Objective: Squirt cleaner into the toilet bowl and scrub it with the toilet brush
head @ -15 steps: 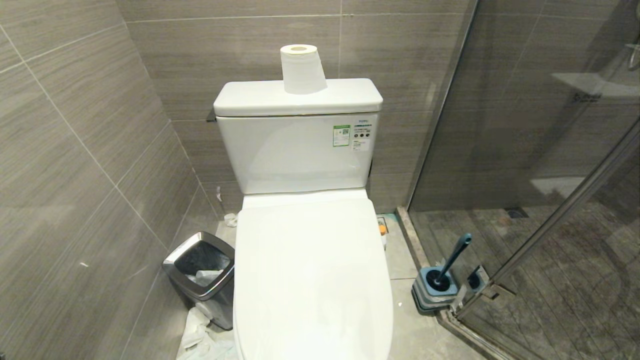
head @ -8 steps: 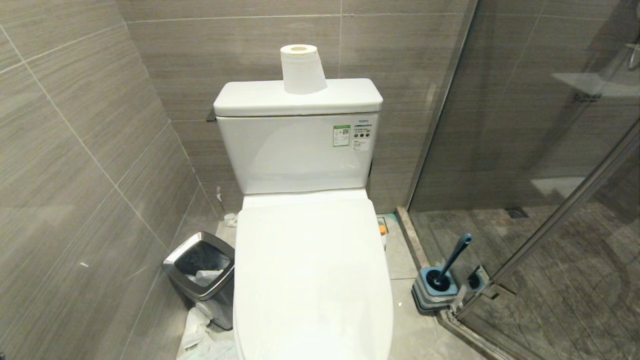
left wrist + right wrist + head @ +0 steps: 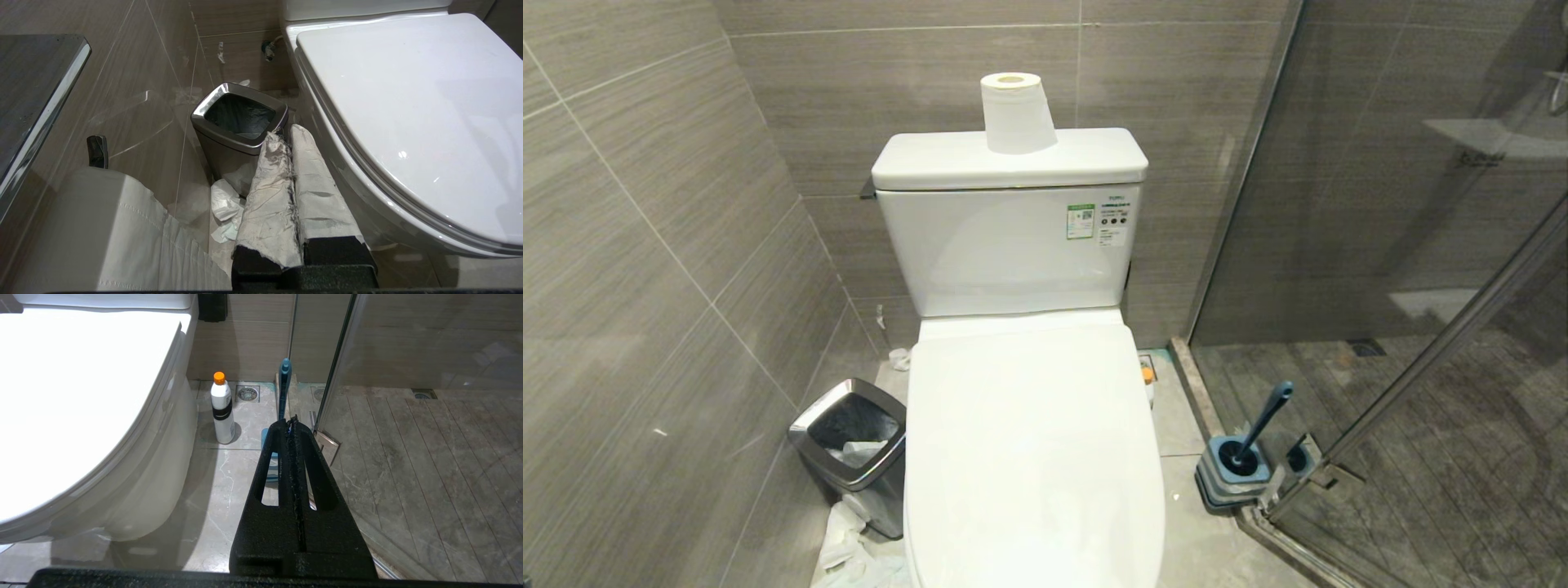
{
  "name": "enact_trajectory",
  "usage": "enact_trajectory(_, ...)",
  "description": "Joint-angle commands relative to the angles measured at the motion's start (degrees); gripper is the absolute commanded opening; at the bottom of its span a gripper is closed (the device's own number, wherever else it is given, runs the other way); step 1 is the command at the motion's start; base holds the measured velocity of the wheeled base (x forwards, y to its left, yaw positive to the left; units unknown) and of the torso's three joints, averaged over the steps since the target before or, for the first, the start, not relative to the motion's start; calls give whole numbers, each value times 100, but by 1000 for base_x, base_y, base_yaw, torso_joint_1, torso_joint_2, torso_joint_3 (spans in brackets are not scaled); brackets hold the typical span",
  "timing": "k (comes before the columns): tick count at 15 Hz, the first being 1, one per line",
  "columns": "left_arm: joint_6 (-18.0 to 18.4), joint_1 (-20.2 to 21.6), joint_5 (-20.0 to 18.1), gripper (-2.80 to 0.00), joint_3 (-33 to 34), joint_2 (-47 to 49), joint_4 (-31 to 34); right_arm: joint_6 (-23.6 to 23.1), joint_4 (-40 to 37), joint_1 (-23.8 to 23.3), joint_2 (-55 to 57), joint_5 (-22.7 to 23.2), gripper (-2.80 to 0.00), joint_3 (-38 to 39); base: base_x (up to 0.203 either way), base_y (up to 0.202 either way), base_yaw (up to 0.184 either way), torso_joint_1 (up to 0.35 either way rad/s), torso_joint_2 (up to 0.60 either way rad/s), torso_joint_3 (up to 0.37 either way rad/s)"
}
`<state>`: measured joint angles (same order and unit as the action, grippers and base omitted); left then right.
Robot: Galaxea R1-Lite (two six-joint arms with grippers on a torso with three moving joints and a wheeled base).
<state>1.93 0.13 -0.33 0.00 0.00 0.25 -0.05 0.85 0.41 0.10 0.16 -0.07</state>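
Observation:
The toilet bowl (image 3: 155,486) stands against the back wall with its white lid (image 3: 1029,449) down, so its inside is hidden. The toilet brush (image 3: 1264,423) leans in its striped grey-and-blue holder (image 3: 1232,482) on the floor to the right, by the glass door. My right gripper (image 3: 291,422) is shut and empty, high over the floor in front of the brush handle (image 3: 284,386). My left gripper (image 3: 286,132), its fingers wrapped in white paper, is shut and empty between the bowl and the bin. The cleaner is the white bottle with the orange cap. Neither arm shows in the head view.
The white bottle with the orange cap (image 3: 222,412) stands on the floor beside the bowl. A steel-rimmed bin (image 3: 854,453) with crumpled paper (image 3: 849,547) sits on the left. A paper roll (image 3: 1015,113) tops the tank (image 3: 1013,245). The glass shower door (image 3: 1405,310) closes off the right.

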Motion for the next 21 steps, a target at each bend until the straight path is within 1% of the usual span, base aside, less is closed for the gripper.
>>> enact_trajectory(1,1,4,-2,-280,0,9,1,-4,3,2,8,2,-280,-1,0,0,0,0,0,0)
enact_trajectory(21,1,4,-2,-280,0,9,1,-4,3,2,8,2,-280,-1,0,0,0,0,0,0)
